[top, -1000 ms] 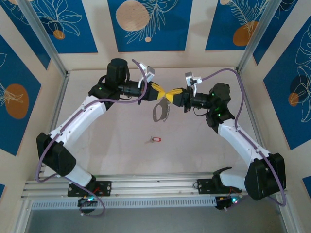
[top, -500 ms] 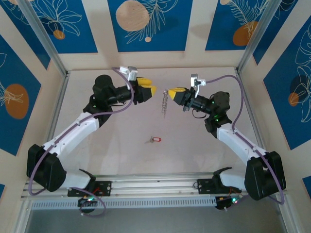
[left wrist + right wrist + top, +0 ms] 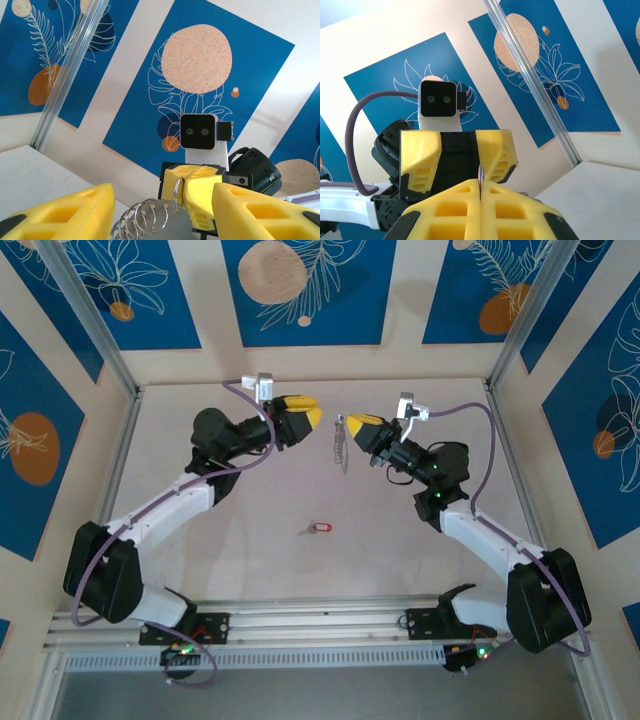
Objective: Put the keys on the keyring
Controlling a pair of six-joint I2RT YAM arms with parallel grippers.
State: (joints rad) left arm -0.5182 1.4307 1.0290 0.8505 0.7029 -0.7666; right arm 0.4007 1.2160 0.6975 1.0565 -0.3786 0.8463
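The keyring (image 3: 342, 444) hangs in the air at the back middle, a grey metal oval with small wire rings along one edge. My right gripper (image 3: 358, 424) is shut on its top ring. In the right wrist view a thin ring (image 3: 480, 175) sticks out between the pressed-together fingers of my right gripper (image 3: 481, 184). My left gripper (image 3: 306, 417) stands open just left of the keyring, not touching it. In the left wrist view the keyring (image 3: 165, 225) sits between the spread fingers (image 3: 75, 210). The red-headed key (image 3: 320, 528) lies on the table, far below both grippers.
Both arms reach over the beige table (image 3: 230, 540) toward the back wall (image 3: 400, 360). Aluminium posts stand at the back corners (image 3: 120, 370). The mounting rail (image 3: 320, 625) runs along the near edge.
My left gripper let go of the keyring, opened and drew back to the left. The right gripper kept the keyring and lifted it a little toward the back. The key stayed put.
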